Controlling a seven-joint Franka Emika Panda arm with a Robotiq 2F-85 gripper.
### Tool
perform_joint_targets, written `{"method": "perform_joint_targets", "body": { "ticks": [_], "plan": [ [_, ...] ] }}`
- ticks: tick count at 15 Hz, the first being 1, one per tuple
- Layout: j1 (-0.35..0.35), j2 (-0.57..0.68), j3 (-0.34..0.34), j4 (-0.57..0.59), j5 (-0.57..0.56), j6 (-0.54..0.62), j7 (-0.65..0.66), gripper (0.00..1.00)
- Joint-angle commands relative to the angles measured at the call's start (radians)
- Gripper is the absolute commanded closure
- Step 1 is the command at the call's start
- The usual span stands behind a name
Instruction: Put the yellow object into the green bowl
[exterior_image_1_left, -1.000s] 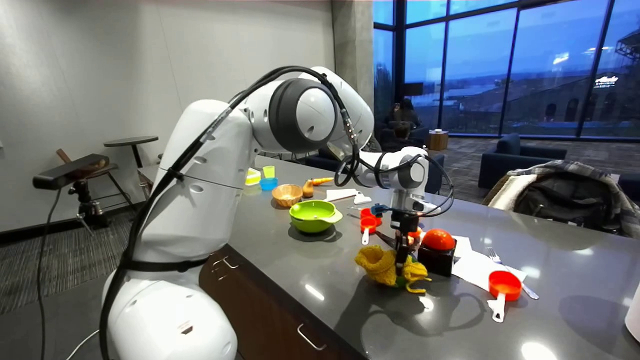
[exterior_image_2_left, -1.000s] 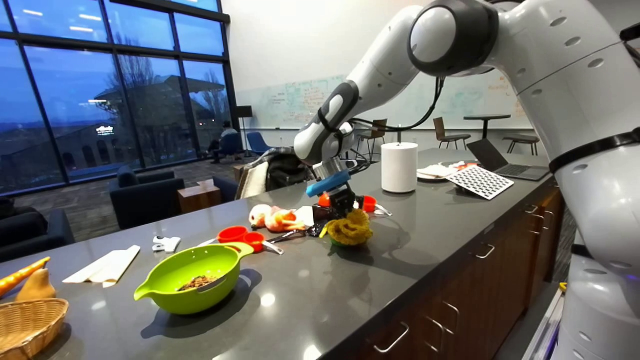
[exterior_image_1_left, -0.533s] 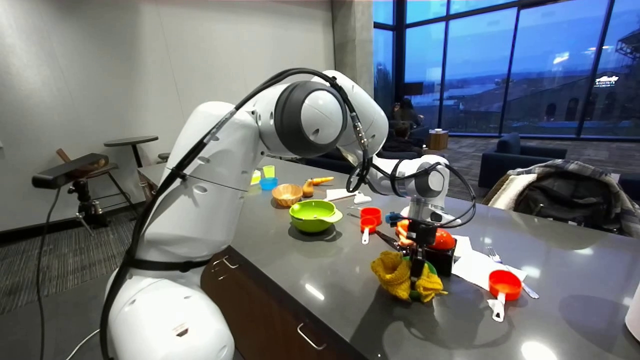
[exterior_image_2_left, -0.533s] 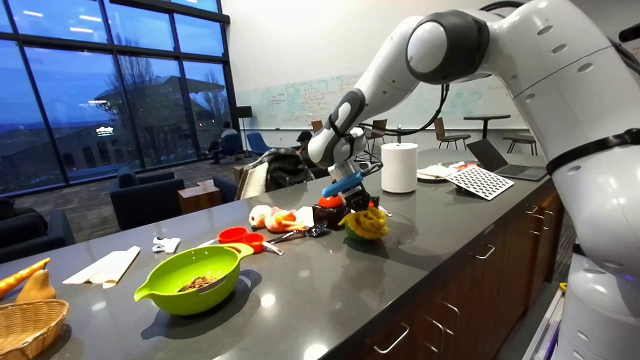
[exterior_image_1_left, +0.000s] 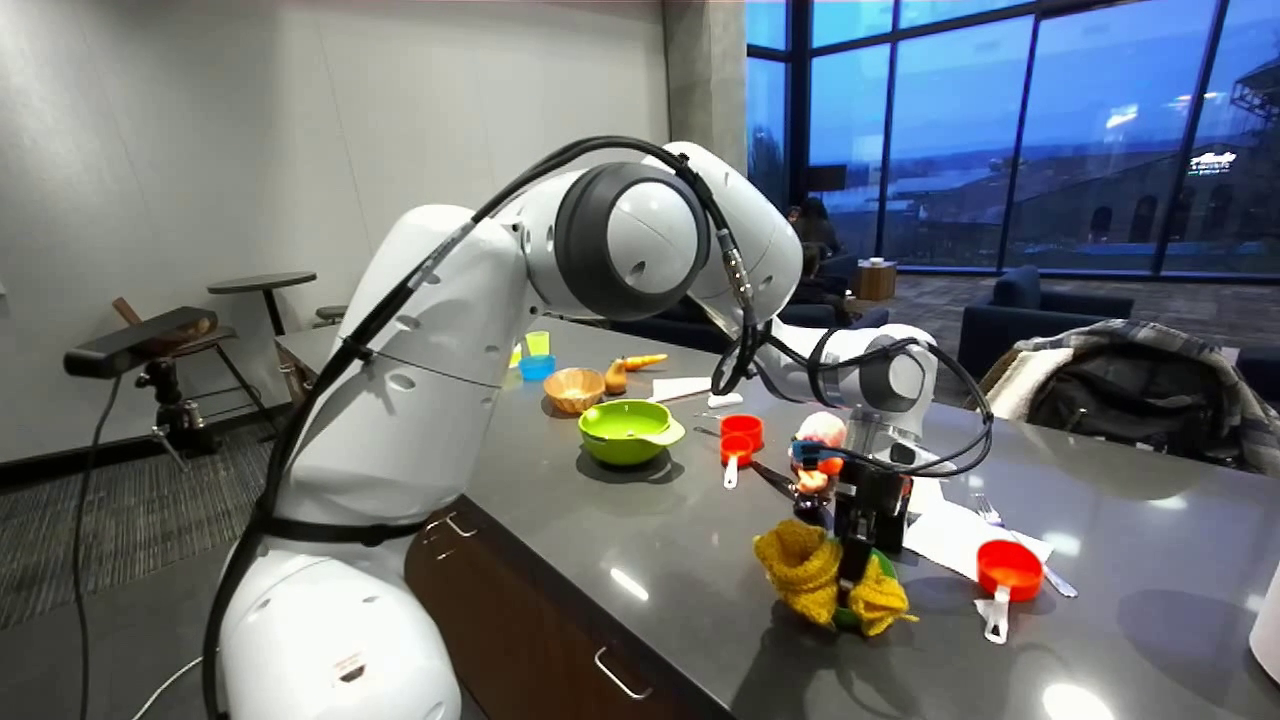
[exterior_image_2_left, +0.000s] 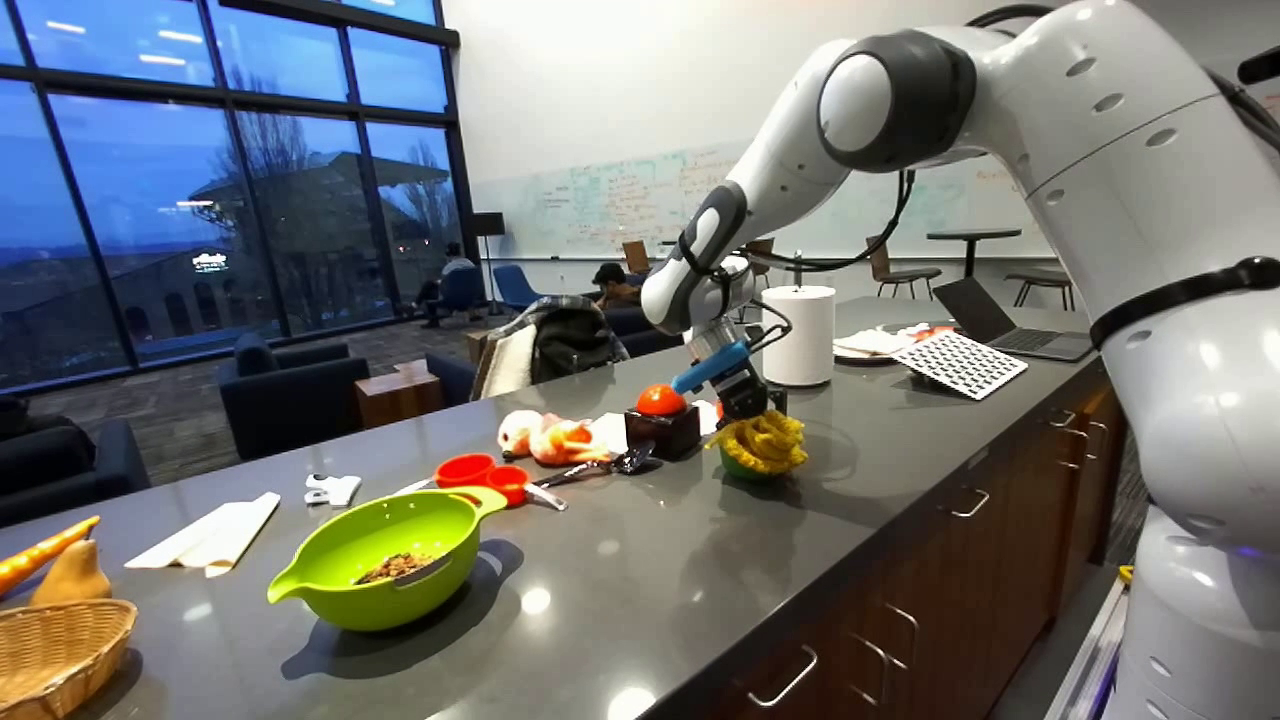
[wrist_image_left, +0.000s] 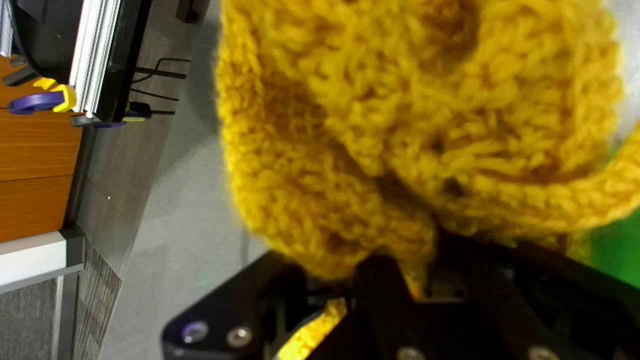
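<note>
The yellow knitted object (exterior_image_1_left: 800, 572) is soft and folded. It also shows in an exterior view (exterior_image_2_left: 768, 440) and fills the upper wrist view (wrist_image_left: 400, 120). My gripper (exterior_image_1_left: 852, 570) points down into it, with yellow fabric on both sides and pinched between the black fingers (wrist_image_left: 414, 282). The fingertips are hidden. A darker green bowl-like thing (exterior_image_2_left: 748, 468) lies under and behind the yellow object, mostly covered; I cannot tell whether it is slightly above the table. A larger light green bowl (exterior_image_1_left: 618, 446) with spout and handle holds brown bits in an exterior view (exterior_image_2_left: 400, 607).
A black box (exterior_image_2_left: 665, 432) with a red-orange ball stands close beside the gripper. Red measuring cups (exterior_image_1_left: 741, 430), another red cup (exterior_image_1_left: 1010, 570), a wicker basket (exterior_image_2_left: 70, 655) and a paper towel roll (exterior_image_2_left: 798, 338) stand on the grey table. A pinkish doll (exterior_image_2_left: 548, 437) lies near the box.
My gripper, the yellow object and the darker green thing have moved together, away from the light green bowl, to the right in both exterior views. The light green bowl has not moved.
</note>
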Motion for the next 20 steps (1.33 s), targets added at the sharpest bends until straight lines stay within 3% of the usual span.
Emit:
{"method": "perform_joint_targets", "body": {
  "ticks": [1, 2, 6, 16, 20],
  "plan": [
    [-0.013, -0.022, 0.001, -0.021, 0.015, 0.015, -0.029, 0.62],
    [-0.015, -0.029, 0.003, -0.026, 0.021, 0.025, -0.035, 0.81],
    [-0.018, -0.054, 0.011, -0.035, 0.051, 0.055, -0.082, 0.99],
    [-0.012, -0.126, 0.019, -0.057, 0.11, 0.107, -0.184, 0.97],
    [-0.02, -0.081, 0.021, -0.046, 0.134, 0.129, -0.223, 0.97]
  ]
}}
